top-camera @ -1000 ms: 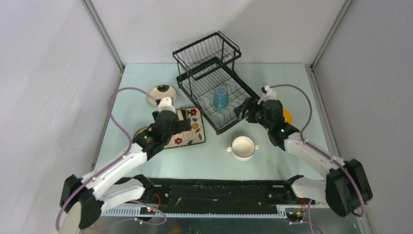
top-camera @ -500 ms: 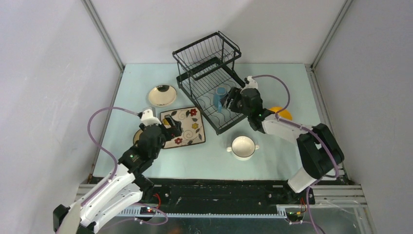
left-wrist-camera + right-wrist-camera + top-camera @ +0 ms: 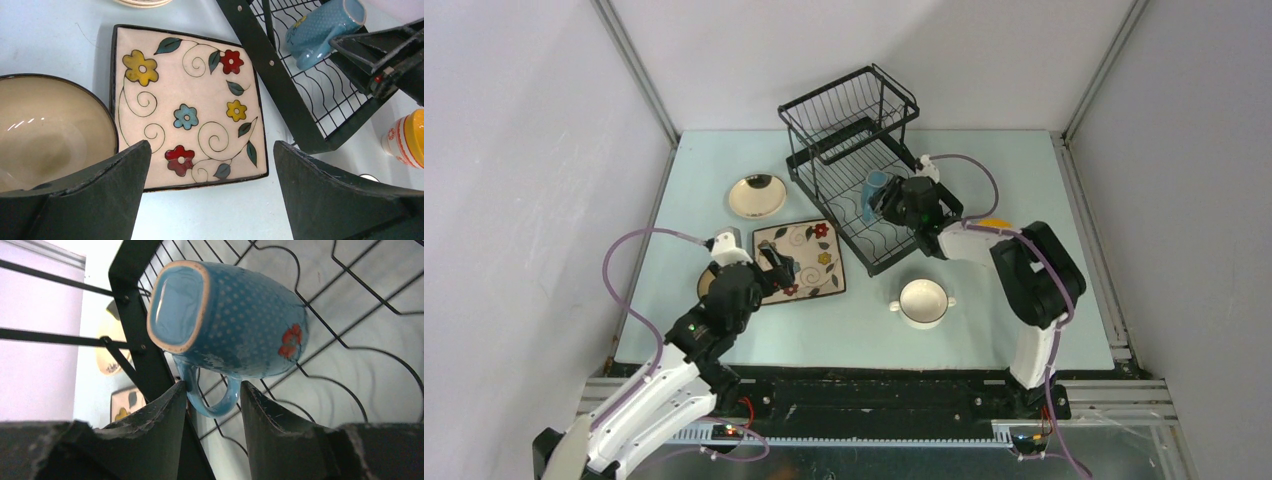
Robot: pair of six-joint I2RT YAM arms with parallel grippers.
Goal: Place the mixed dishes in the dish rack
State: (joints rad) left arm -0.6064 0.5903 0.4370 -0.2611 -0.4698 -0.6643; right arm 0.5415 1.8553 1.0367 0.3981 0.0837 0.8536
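The blue mug [image 3: 235, 325] lies tilted on its side over the lower tray of the black wire dish rack [image 3: 849, 135]. My right gripper [image 3: 214, 387] is closing on the mug's handle, fingers either side of it; it also shows in the top view [image 3: 888, 203]. My left gripper [image 3: 210, 150] is open and empty, well above the left part of the square floral plate [image 3: 190, 105]. The brown bowl [image 3: 45, 130] sits just left of that plate. A round cream plate [image 3: 757, 195] lies behind it. The white two-handled cup [image 3: 922, 300] stands in front of the rack.
A yellow bowl with a red-patterned side [image 3: 407, 140] sits right of the rack, partly hidden by my right arm in the top view. The rack's raised basket [image 3: 852, 105] stands at the back. Grey walls close the table on three sides.
My right gripper has moved left to the mug and is closing on its handle; the mug has tipped up and shifted toward the back. My left arm has drawn back toward the plate's near edge.
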